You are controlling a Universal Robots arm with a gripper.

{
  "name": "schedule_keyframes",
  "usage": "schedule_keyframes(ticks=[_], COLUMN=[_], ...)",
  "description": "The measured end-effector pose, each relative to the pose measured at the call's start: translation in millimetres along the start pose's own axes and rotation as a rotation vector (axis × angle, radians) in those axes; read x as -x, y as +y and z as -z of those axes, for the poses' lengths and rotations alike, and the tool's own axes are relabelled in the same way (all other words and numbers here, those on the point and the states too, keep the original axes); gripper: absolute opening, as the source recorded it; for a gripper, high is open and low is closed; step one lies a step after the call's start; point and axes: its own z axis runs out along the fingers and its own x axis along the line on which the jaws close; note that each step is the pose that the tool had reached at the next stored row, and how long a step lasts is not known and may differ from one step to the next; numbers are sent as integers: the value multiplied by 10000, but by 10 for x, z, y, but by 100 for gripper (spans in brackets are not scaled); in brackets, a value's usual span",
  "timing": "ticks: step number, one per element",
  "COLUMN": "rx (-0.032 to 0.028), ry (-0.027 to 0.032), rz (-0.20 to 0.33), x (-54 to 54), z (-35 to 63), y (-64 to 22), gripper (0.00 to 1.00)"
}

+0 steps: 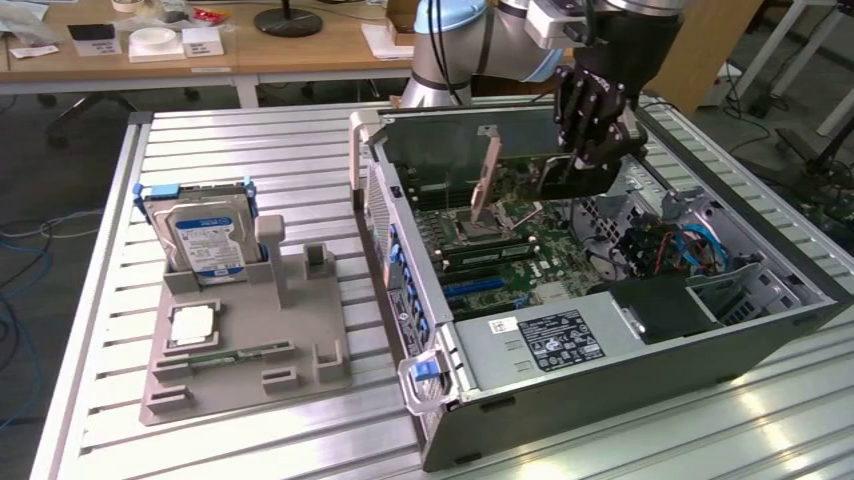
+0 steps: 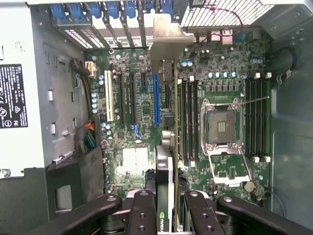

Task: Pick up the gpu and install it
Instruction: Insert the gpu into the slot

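Nearest in the exterior view, a grey fixture tray (image 1: 240, 375) lies on the bench (image 1: 240, 150) at the exterior view's left. It carries a processor chip (image 1: 194, 322) and a green memory stick (image 1: 227, 353) lying flat, and behind them a hard drive (image 1: 207, 240) standing upright in a holder.

Just beside the tray, toward the exterior view's right, an open computer case (image 1: 761, 320) lies on its side. A labelled power supply (image 1: 554, 340) fills its near end. Beyond it lies the motherboard (image 1: 521, 255) (image 2: 132, 161), with the processor socket (image 1: 481, 228) (image 2: 222, 127), memory slots on both sides of the socket, and a blue expansion slot (image 2: 156, 98). Blue cables (image 1: 694, 245) run along the case wall at the exterior view's right.

The bench is slotted aluminium. Behind it stand wooden desks (image 1: 307, 55) bearing small boxes and a round black base (image 1: 287, 20). Loose cables lie on the floor (image 1: 20, 300) at the exterior view's left.

The end effector (image 1: 587, 160) (image 2: 168, 208) hangs over the open case and is clamped on the gpu (image 1: 491, 175) (image 2: 166, 156), one finger on each face. The gpu stands on edge above the motherboard, between the blue expansion slot and the memory slots, with its silvery bracket toward the case's rear wall. Whether its lower edge touches a slot cannot be told.
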Motion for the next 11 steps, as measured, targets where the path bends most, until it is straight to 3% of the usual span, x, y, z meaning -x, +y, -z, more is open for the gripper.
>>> schedule_keyframes(ticks=[2,3,11], rx=[138,168,159], ry=[11,14,-4], rz=[-3,-3,89], x=[0,0,0], z=[2,2,-9], y=[-2,-2,3], gripper=[27,27,27])
